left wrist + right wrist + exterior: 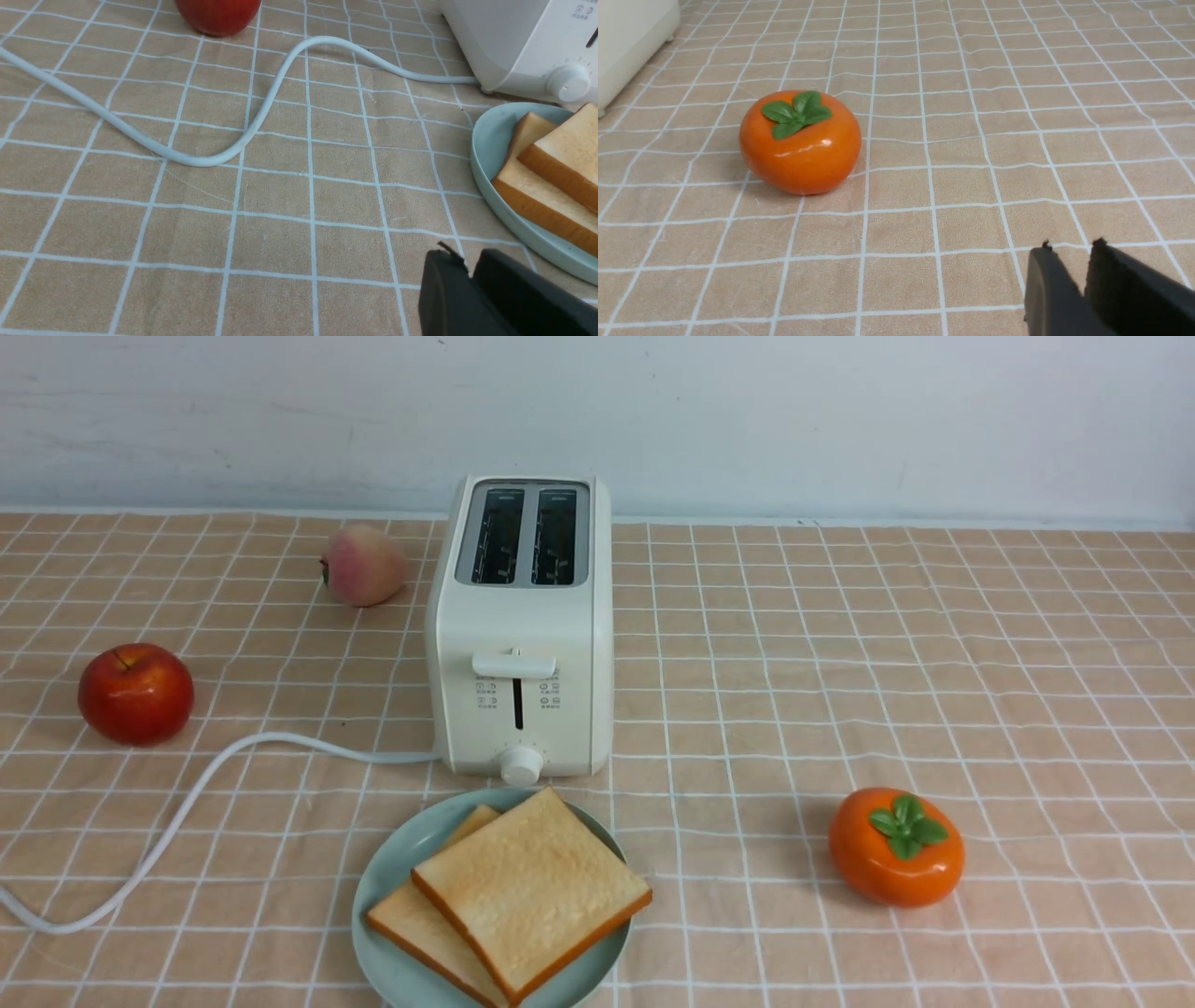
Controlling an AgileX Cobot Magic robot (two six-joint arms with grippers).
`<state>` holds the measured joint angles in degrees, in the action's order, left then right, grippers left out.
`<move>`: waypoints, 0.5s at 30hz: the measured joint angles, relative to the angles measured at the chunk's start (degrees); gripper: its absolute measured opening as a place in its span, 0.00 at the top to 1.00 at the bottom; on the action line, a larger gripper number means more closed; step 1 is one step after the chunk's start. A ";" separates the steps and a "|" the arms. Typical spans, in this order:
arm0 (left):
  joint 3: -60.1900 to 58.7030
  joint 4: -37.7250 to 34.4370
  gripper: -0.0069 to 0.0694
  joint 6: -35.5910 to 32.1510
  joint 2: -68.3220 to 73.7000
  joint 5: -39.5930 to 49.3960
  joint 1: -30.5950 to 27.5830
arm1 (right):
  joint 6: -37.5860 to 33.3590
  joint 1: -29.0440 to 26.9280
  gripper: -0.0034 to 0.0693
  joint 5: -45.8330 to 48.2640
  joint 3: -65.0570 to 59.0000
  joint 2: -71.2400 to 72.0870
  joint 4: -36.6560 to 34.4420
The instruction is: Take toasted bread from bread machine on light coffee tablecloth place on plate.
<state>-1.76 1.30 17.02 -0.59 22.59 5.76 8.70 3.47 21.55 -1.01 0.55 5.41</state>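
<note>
Two slices of toasted bread lie stacked on the plate (392, 868), the upper slice (532, 887) overlapping the lower one (420, 924). Just behind the plate the bread machine (523, 616) stands with both slots empty, on the light coffee tablecloth (840, 663). Neither arm shows in the front view. In the left wrist view my left gripper (467, 261) hovers over bare cloth beside the plate (490, 140) and toasted bread (565, 149), jaws a narrow gap apart and empty. My right gripper (1071, 252) is over bare cloth, slightly open and empty.
A white cord (187, 812) snakes left from the toaster across the cloth. A red apple (136, 693) sits at the left and a peach (364, 565) behind it. An orange persimmon (896, 847) lies at the right, also near my right gripper as the persimmon (801, 144).
</note>
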 joint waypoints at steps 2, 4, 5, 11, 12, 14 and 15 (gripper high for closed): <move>0.00 0.00 0.80 0.00 0.00 0.00 0.00 | 0.00 0.00 0.76 0.00 0.00 0.00 0.00; 0.00 0.00 0.79 0.00 0.00 0.00 0.00 | 0.00 0.00 0.76 0.00 0.00 0.00 0.00; 0.00 0.00 0.79 0.00 0.00 0.00 0.00 | 0.00 0.00 0.76 0.00 0.00 0.00 0.00; 0.00 0.00 0.79 0.00 0.00 0.00 0.00 | 0.00 0.00 0.75 0.00 0.01 0.00 0.00; 0.00 0.00 0.79 0.00 0.00 0.00 0.00 | 0.00 0.00 0.75 0.00 0.01 0.00 0.00; 0.00 0.00 0.79 0.00 0.00 0.00 0.00 | 0.00 0.00 0.75 0.00 0.01 0.00 0.00; 0.00 0.00 0.79 0.00 0.00 0.00 0.00 | 0.00 0.00 0.75 0.00 0.01 0.00 0.00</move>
<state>-1.76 1.30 17.02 -0.59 22.59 5.76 8.70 3.47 21.55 -1.00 0.55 5.41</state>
